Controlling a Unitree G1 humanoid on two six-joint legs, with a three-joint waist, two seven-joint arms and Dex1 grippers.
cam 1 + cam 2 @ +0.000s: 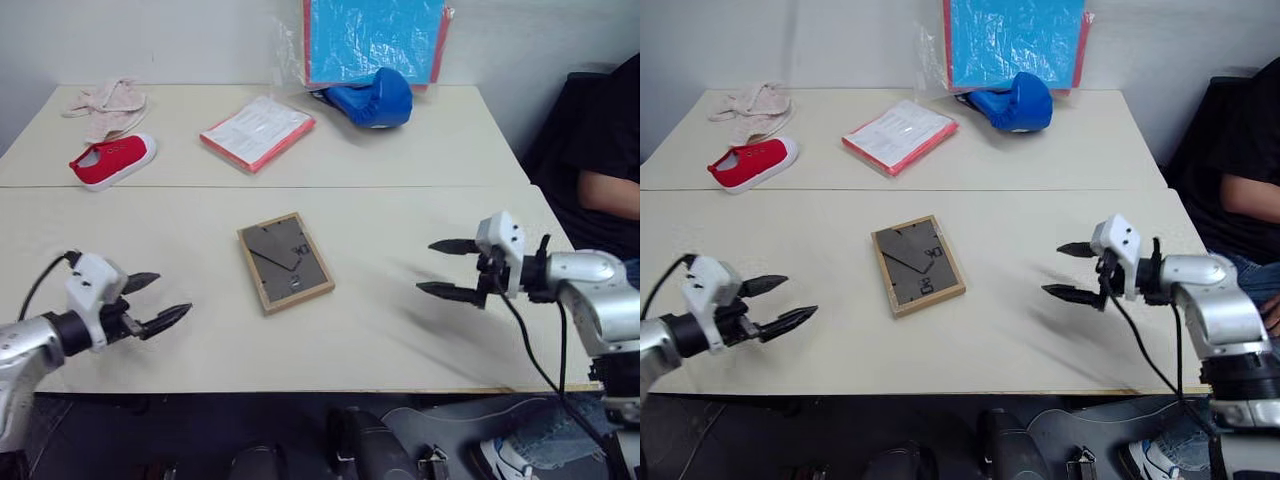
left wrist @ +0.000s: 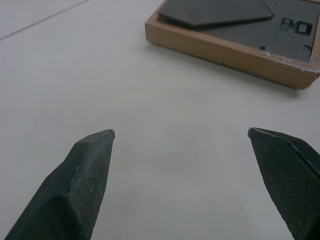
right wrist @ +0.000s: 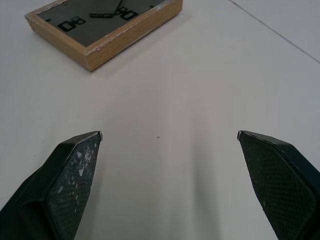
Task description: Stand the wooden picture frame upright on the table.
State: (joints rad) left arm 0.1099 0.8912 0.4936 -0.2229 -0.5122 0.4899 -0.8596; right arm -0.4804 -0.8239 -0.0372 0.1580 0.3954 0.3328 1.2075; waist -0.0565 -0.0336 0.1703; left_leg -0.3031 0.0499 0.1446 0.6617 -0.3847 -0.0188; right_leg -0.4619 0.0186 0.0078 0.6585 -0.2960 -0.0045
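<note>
With both sets of jaws spread wide and empty, left gripper [image 1: 160, 300] at lower left, right gripper [image 1: 448, 269] at right, wooden picture frame [image 1: 285, 262] flat, back up, mid-picture on the table [image 1: 400, 330], well apart from each.

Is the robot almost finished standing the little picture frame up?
Not yet. The wooden picture frame lies flat, back panel up, on the table. The left gripper and right gripper hover open on either side, holding nothing. Grasping and standing it up are left.
</note>
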